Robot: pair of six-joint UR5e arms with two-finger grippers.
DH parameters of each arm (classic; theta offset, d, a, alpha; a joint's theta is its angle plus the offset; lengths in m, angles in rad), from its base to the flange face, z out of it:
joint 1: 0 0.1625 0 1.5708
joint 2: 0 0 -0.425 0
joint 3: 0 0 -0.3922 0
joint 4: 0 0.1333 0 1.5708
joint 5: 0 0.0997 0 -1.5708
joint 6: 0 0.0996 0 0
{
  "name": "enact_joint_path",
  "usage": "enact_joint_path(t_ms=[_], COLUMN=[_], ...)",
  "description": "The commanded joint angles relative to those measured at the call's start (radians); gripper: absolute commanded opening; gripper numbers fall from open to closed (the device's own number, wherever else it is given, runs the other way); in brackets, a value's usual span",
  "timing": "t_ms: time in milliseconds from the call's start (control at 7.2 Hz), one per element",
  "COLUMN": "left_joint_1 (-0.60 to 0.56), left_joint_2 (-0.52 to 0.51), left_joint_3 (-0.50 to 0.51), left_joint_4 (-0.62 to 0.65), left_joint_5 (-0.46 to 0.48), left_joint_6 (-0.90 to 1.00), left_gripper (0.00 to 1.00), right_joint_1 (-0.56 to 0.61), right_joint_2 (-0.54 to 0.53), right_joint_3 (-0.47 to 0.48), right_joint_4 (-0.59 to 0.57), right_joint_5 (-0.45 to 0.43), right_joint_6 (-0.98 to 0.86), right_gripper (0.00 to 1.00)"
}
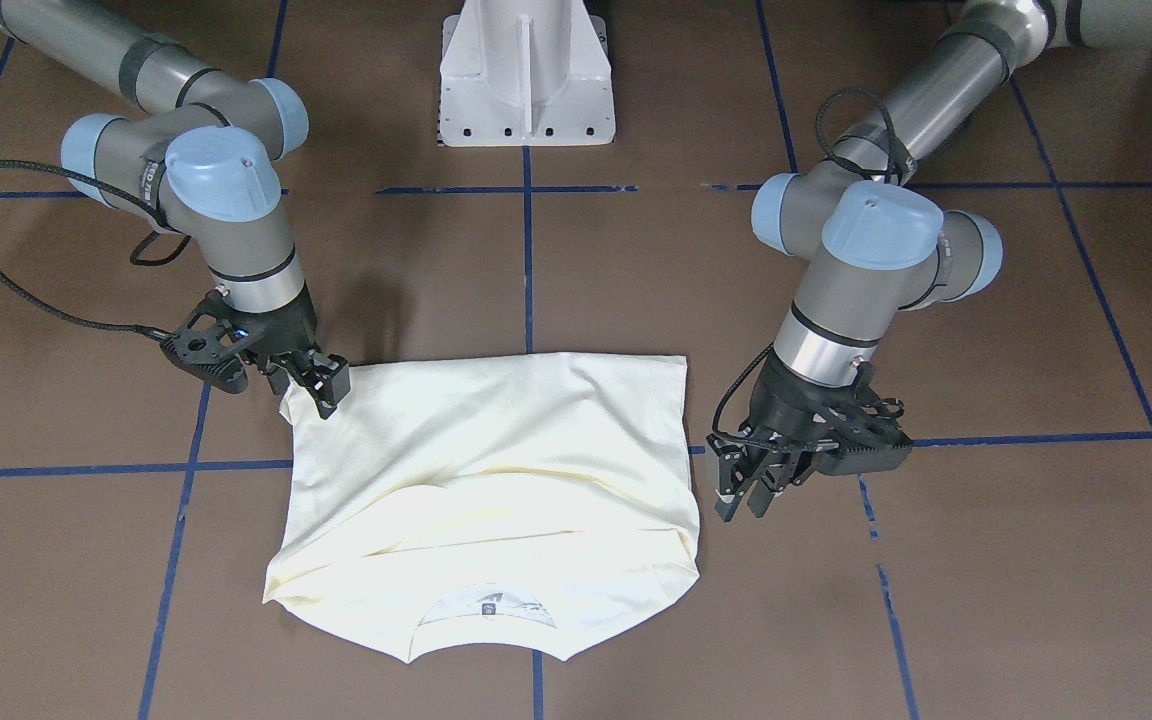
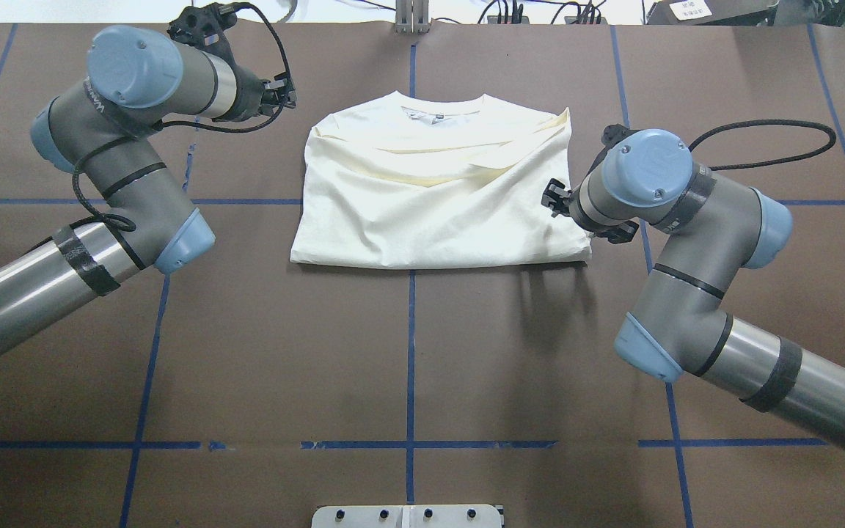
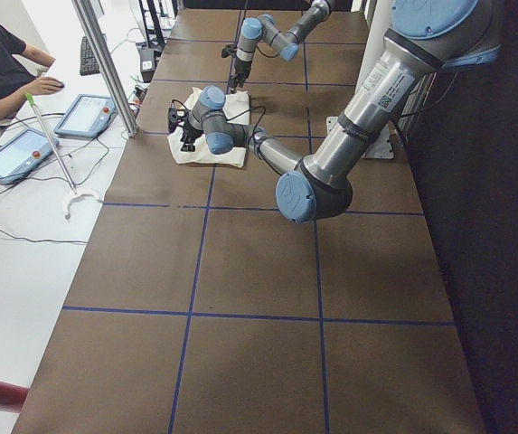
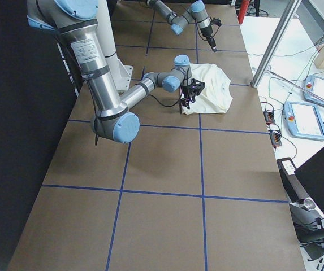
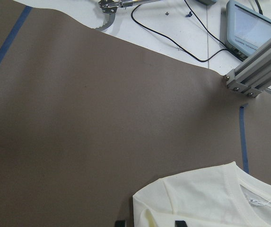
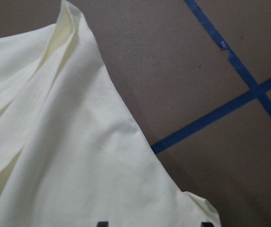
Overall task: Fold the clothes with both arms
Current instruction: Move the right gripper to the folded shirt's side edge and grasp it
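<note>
The left gripper (image 2: 283, 92) hangs with fingers apart just beside the far left shoulder of the cream T-shirt (image 2: 430, 198), which lies folded on the brown table (image 2: 408, 352), collar away from the robot, while the right gripper (image 2: 553, 199), fingers likewise spread, sits over the shirt's right edge.

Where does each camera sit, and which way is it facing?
Front-facing: across the table, faces the robot; shows pedestal, both arms, left gripper at picture right.
Overhead: behind the robot, looks forward and down; both arms, right gripper at picture right.
Exterior left: table end, looks along it; left arm near.
Exterior right: opposite end; right arm near.
Left wrist: looks at T-shirt collar; fingertips only.
Right wrist: T-shirt edge; fingertips only.
Shared: front-facing and overhead both show the whole T-shirt, from opposite sides.
</note>
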State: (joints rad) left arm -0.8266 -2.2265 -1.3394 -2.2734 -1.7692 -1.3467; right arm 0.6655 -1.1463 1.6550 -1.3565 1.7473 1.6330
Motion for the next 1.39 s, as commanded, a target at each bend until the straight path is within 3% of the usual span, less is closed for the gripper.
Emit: enact_joint_path(t_ms=[0,139,278,416,555,694,1111,1249], left_joint_1=[0.001,0.001,0.001,0.001,0.001,0.001,0.001,0.001], left_joint_2=[-0.001,0.001,-0.001,-0.002,-0.002,-0.004,-0.008,-0.008], left_joint_3=[-0.004,-0.006,-0.006,-0.006,-0.006,-0.006,-0.006,-0.016], left_joint_4=[0.000,0.000,0.002,0.002,0.002,0.002,0.003,0.003], left_joint_5=[0.001,0.001,0.001,0.001,0.001,0.001,0.001,-0.001], left_joint_6=[0.000,0.000,0.000,0.000,-0.002,-0.002,-0.009,-0.011], left_gripper=[0.46,0.46,0.46,0.46,0.46,0.46,0.46,0.46], right_joint_1=[-0.010,-0.024,-0.027,-0.035,-0.038,-0.041,-0.061,-0.064], right_joint_2=[-0.029,-0.030,-0.030,-0.033,-0.039,-0.044,-0.078,-0.146], right_joint_3=[0.003,0.002,0.003,0.003,0.009,0.020,0.095,0.227], right_joint_4=[0.000,0.000,0.000,0.000,0.000,0.000,0.000,-0.003], right_joint_5=[-0.009,-0.012,-0.012,-0.012,-0.011,-0.009,-0.006,0.013], right_joint_6=[0.007,0.013,0.022,0.045,0.045,0.047,0.048,0.048], right_gripper=[0.68,0.62,0.48,0.25,0.08,0.00,0.00,0.00])
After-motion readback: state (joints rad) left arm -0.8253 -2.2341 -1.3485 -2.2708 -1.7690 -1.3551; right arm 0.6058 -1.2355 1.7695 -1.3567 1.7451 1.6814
